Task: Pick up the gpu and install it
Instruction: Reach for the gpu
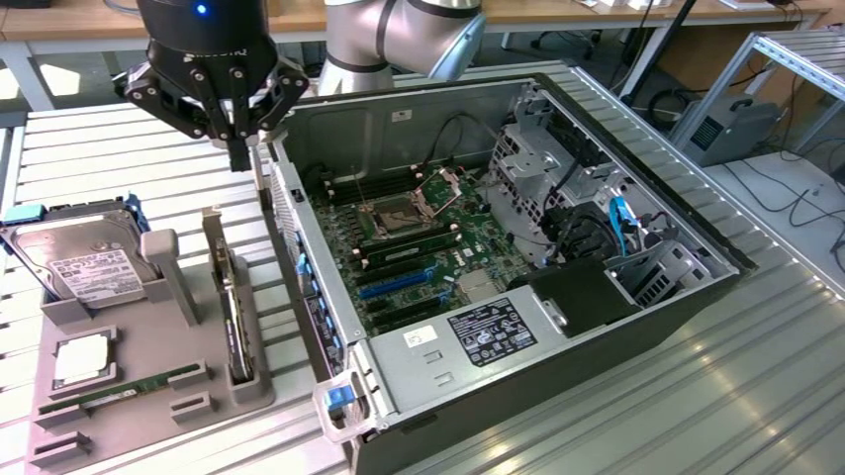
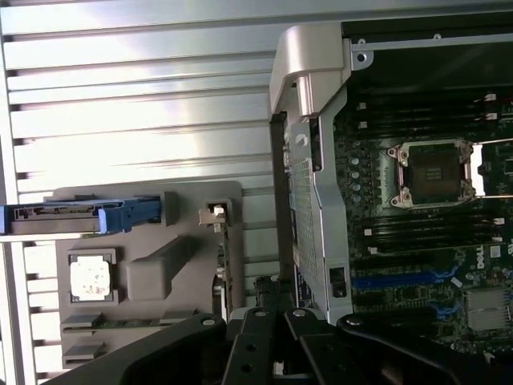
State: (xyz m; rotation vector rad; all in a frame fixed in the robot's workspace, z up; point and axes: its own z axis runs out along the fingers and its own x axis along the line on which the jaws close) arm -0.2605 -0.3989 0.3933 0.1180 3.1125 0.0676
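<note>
The gpu (image 1: 229,297) stands on its long edge in a slot of the grey holder tray (image 1: 133,406), at the exterior view's left, beside the open computer case (image 1: 555,327). In the wrist view the gpu (image 2: 224,265) shows edge-on, its silver bracket end toward the tray's far edge. My black gripper (image 1: 237,158) hangs above the slatted table, just past the card's far end and close to the case's wall. Its fingers are shut with nothing between them. My gripper (image 2: 276,321) points down between the tray and the case.
A hard drive (image 1: 82,259) with a blue caddy, a CPU (image 1: 82,358) and a RAM stick (image 1: 119,389) also sit in the tray. Inside the case lie the motherboard with its CPU socket (image 1: 396,213) and blue slots (image 1: 403,283). The case wall (image 1: 301,267) rises right beside the tray.
</note>
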